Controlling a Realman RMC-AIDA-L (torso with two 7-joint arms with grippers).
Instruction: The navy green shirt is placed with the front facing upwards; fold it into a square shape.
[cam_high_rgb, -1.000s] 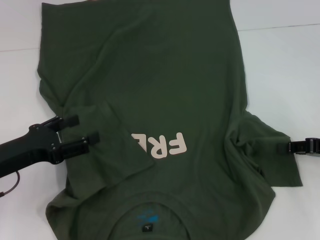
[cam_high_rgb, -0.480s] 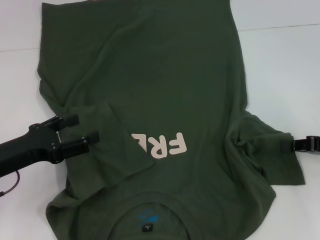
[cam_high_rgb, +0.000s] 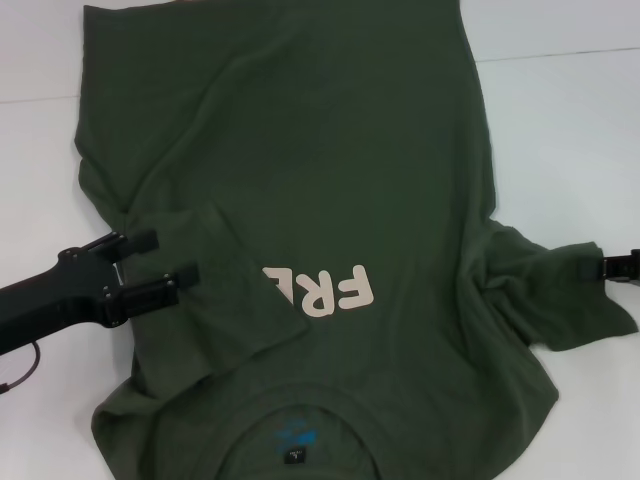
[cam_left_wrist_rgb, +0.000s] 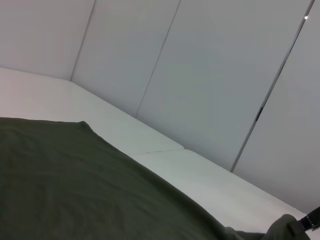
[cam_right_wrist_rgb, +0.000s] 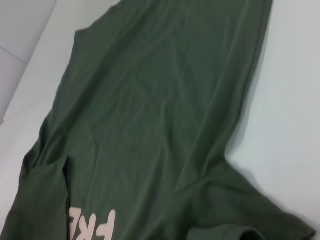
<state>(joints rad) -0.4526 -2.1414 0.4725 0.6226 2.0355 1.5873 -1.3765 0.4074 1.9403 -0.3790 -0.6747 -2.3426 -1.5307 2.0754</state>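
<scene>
The navy green shirt (cam_high_rgb: 320, 200) lies spread flat on the white table (cam_high_rgb: 570, 150), front up, collar toward the robot and hem at the far end. The pale "FRE" lettering (cam_high_rgb: 320, 290) on the chest serves as the reference landmark below.

Left of the lettering, the shirt's left sleeve (cam_high_rgb: 225, 300) is already folded inward over the body; its edge covers the final letters of the print. This placement narrows the garment toward a straight-sided panel, which a square fold requires.

The left gripper (cam_high_rgb: 160, 260) sits just left of the lettering, over the folded sleeve. Its jaws stand apart, one finger beyond the other, with no cloth between them. Judged from this, the sleeve is released and the gripper is not carrying anything.

Right of the lettering, well apart from it, the right sleeve (cam_high_rgb: 570, 300) is drawn outward into a bunched, creased point. The right gripper (cam_high_rgb: 615, 266) is at that sleeve's outer edge, at the border of the head view. Its fingertips appear to meet the cloth, but whether the jaws are clamped on the fabric cannot be told. The outward stretch of the sleeve suggests tension from that side, likely to straighten it ahead of folding it inward.

The right wrist view shows the shirt body smooth beyond the lettering, with only shallow lengthwise wrinkles.
</scene>
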